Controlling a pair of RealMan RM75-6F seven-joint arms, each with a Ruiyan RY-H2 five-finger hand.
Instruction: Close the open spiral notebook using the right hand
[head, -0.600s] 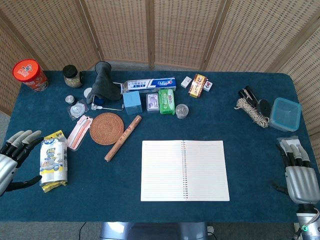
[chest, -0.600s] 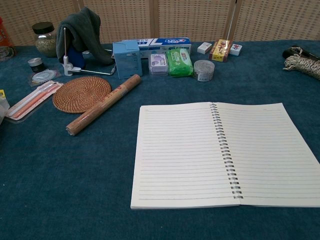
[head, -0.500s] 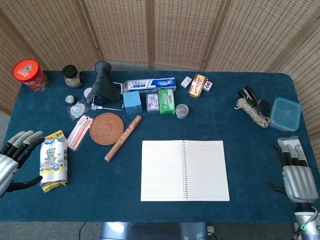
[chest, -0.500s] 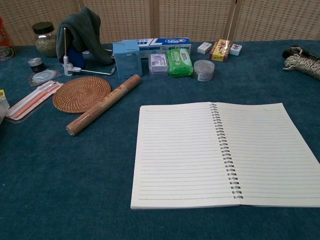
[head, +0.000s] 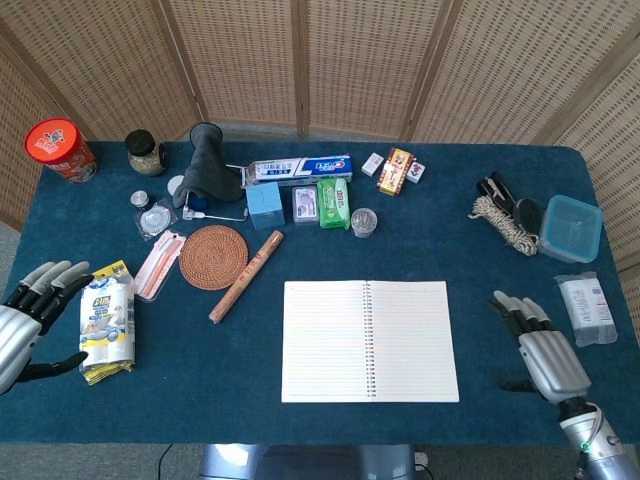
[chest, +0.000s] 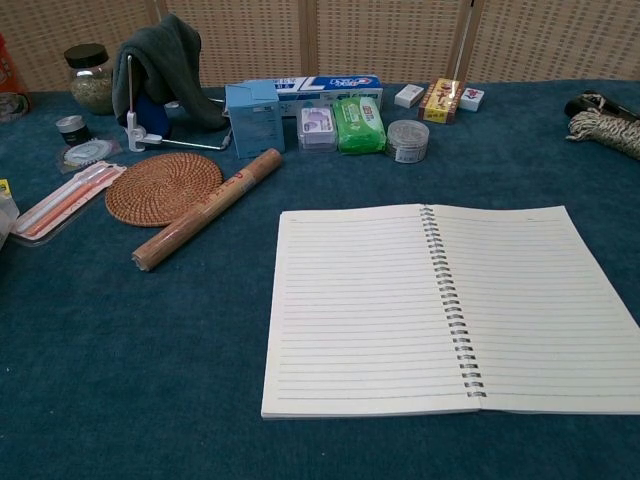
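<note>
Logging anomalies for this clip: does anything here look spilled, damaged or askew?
Nothing stands out. The spiral notebook lies open, flat and square to the table edge, pages unbent. The right hand hovers beside it, not touching.

The spiral notebook (chest: 450, 308) lay open and flat on the blue table (chest: 130, 390), with lined pages on both sides of its wire rings. At 10 o'clock from it lay a brown paper roll (chest: 207, 208), just beside a round woven mat (chest: 164, 187). At 12 o'clock stood a green packet (chest: 359, 123) and a toothpaste box (chest: 325, 85).
</note>
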